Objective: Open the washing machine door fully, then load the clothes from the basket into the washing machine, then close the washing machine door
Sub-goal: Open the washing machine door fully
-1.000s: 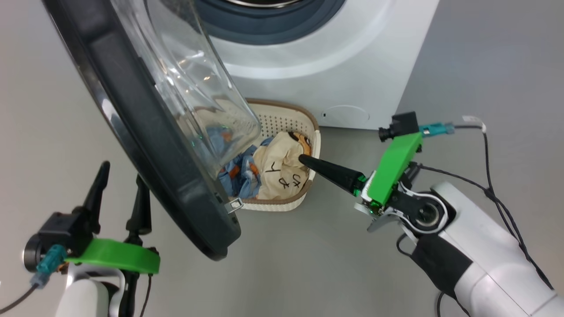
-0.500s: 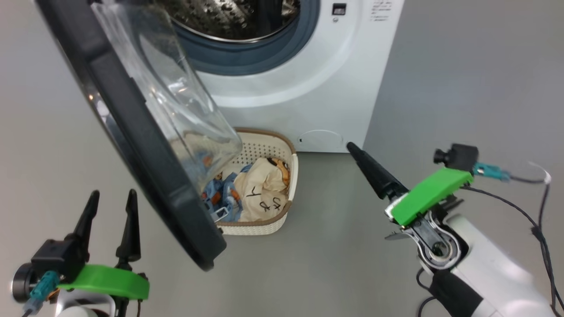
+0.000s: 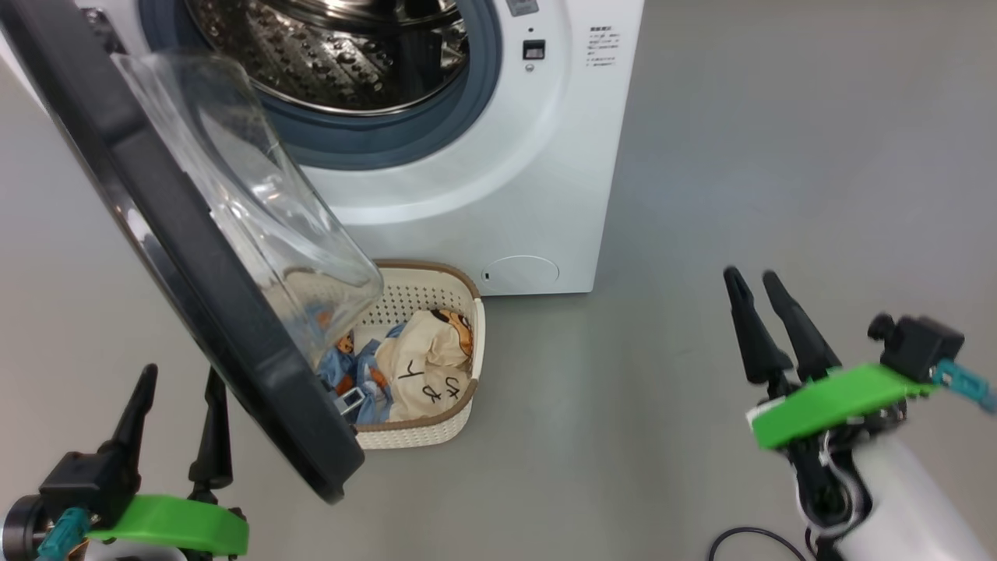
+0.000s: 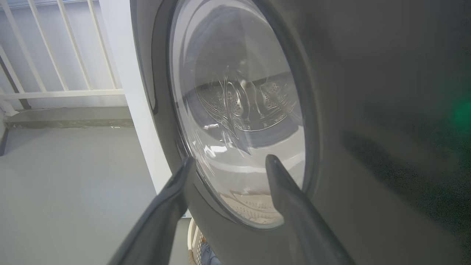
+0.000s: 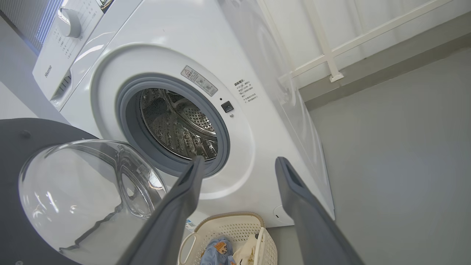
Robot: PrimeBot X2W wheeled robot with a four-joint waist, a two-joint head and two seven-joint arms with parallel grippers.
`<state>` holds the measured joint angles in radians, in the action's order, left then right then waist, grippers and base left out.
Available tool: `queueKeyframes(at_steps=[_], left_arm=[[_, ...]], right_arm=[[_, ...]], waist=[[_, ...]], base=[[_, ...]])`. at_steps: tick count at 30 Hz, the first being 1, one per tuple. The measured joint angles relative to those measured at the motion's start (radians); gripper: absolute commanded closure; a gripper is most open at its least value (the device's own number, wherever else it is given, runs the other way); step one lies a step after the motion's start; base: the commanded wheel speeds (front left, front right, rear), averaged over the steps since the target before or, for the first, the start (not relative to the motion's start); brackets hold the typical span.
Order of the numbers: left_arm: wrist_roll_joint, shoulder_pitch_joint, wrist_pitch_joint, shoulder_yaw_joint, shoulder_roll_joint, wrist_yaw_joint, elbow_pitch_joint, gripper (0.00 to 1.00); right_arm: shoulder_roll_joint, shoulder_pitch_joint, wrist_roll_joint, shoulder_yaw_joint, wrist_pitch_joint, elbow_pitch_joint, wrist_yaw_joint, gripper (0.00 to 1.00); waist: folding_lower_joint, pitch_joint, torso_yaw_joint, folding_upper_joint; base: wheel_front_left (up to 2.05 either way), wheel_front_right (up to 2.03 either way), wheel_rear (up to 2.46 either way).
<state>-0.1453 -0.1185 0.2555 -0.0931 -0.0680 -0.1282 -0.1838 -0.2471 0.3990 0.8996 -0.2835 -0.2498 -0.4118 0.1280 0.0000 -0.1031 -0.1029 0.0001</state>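
A: Where does the door stand?

B: The door [image 3: 195,312] of the washing machine [image 3: 498,202] is swung out, its black rim slanting across the left of the head view. Its glass bowl [image 3: 257,226] bulges toward the machine and hangs over the left part of the basket [image 3: 424,432].

A: And the laundry?

B: The clothes lie in the basket, which sits on the floor [image 3: 701,195] close to the machine's front, below the opening. A cream garment [image 3: 424,362] with black lettering is on the right. A blue garment [image 3: 343,374] is beside it on the left, partly seen through the glass. Above, the steel drum [image 3: 335,54] shows inside the grey gasket [image 3: 459,132].

A: What stands in the way?

B: The door. Its lower rim lies between the left end effector [image 3: 181,372] and the basket. In the left wrist view the fingers point at the door's outer face, near the glass.

A: How are the end effectors set?

B: Both wide, with nothing gripped. The left one's fingers are spread beside the door rim, not touching it in the head view. The right end effector [image 3: 751,274] hangs over the floor well to the right of the basket, clear of the machine. In its own wrist view the fingers stand far apart, with the machine's front between them and the basket below.

A: Anything else around?

B: A white railing [image 4: 55,55] behind the machine, and a dark cable [image 3: 748,538] looping on the floor by the right arm.
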Motion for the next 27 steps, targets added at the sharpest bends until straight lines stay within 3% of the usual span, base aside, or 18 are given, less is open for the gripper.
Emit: queueKeyframes(at_steps=[10,20,27], left_arm=[[0.005,0.023,0.000,-0.012,0.002,0.000,0.014,0.00],[0.005,0.060,0.000,-0.023,0.011,0.000,0.027,0.00],[0.009,0.070,0.000,-0.023,0.019,0.000,0.035,0.00]], right_arm=[[0.141,-0.281,-0.473,0.237,0.000,0.228,0.000,0.00],[0.184,-0.383,-0.660,0.296,0.000,0.317,0.000,0.00],[0.192,-0.425,-0.723,0.340,0.000,0.358,0.001,0.00]], waist=[[0.0001,0.018,0.014,0.0000],[0.0000,0.021,0.019,0.0000],[0.0000,0.026,0.014,0.0000]], base=[[0.00,0.00,0.00],[0.00,0.00,0.00],[0.00,0.00,0.00]])
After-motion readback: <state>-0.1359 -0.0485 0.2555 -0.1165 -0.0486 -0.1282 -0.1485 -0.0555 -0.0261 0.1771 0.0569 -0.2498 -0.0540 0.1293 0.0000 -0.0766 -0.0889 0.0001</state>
